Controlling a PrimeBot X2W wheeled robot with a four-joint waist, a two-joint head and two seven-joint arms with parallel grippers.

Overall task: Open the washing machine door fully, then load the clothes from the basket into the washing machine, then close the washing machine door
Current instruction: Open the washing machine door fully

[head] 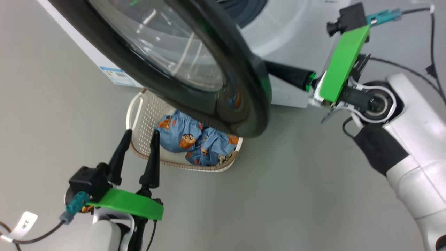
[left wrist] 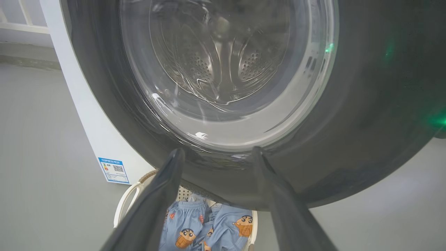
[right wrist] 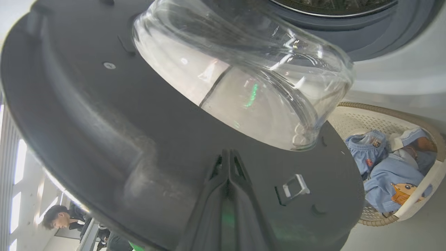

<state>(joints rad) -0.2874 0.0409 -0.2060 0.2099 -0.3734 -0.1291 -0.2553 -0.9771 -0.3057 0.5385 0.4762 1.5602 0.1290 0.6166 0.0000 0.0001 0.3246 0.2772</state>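
The washing machine door (head: 195,87), a black ring around bulging glass, stands partly open from the white washing machine (head: 296,31). My right gripper (head: 271,68) is shut, its tips behind the door's free edge. In the right wrist view the right gripper (right wrist: 228,153) rests against the door's dark inner face (right wrist: 104,132), just below the glass bowl. The cream basket (head: 143,115) sits on the floor under the door and holds the light-blue clothes (head: 195,139). My left gripper (head: 141,134) is open and empty at the basket's near rim, and faces the door's outer face (left wrist: 366,104).
Grey floor lies all around. A blue label (left wrist: 113,170) marks the machine's lower corner. The door latch (right wrist: 294,186) sits near my right fingertips. The door overhangs part of the basket. A person (right wrist: 55,218) shows beyond the door's edge.
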